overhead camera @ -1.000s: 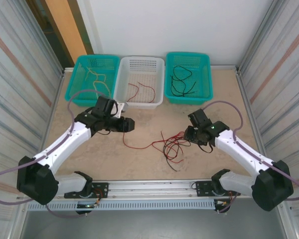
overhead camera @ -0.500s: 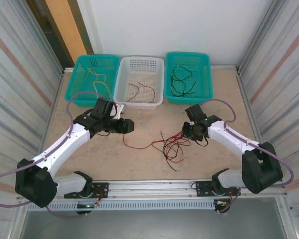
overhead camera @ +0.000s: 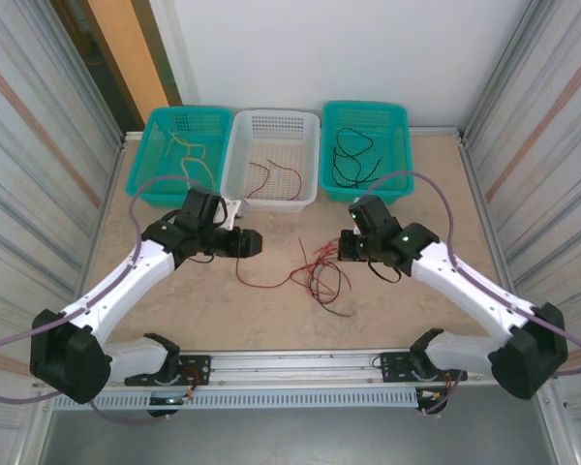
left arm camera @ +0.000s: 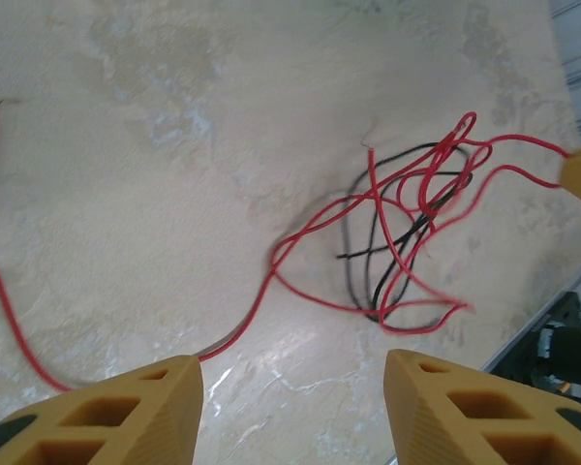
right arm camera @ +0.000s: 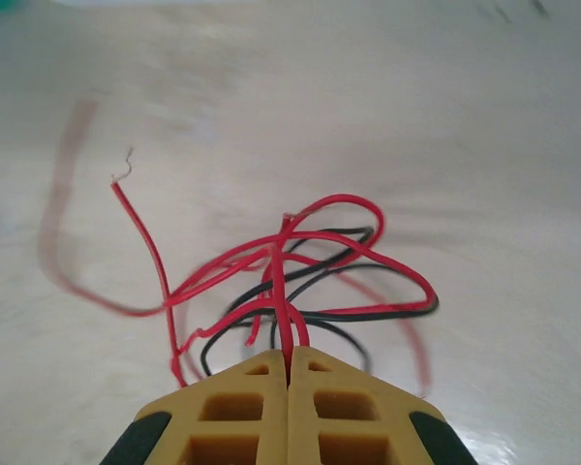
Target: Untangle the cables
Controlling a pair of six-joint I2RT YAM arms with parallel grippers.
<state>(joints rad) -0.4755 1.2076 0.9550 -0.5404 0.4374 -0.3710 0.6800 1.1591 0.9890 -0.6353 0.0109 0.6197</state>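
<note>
Untangling had barely begun: your right pincer (right arm camera: 289,362) pinched a thin red wire (right arm camera: 288,315) in the knotted red-and-black cable tangle (overhead camera: 321,277), while your left pincer (left arm camera: 295,376) hung half-open, empty.

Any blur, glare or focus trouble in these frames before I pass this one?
Right wrist: table and the outer red loops smeared, though the right hand and the red cable pinched in it are sharp. Left wrist: crisp, bar a slight smear low on the tangle. Top external: evenly lit, sharp bar the right arm blurred around its elbow, no glare.
</note>
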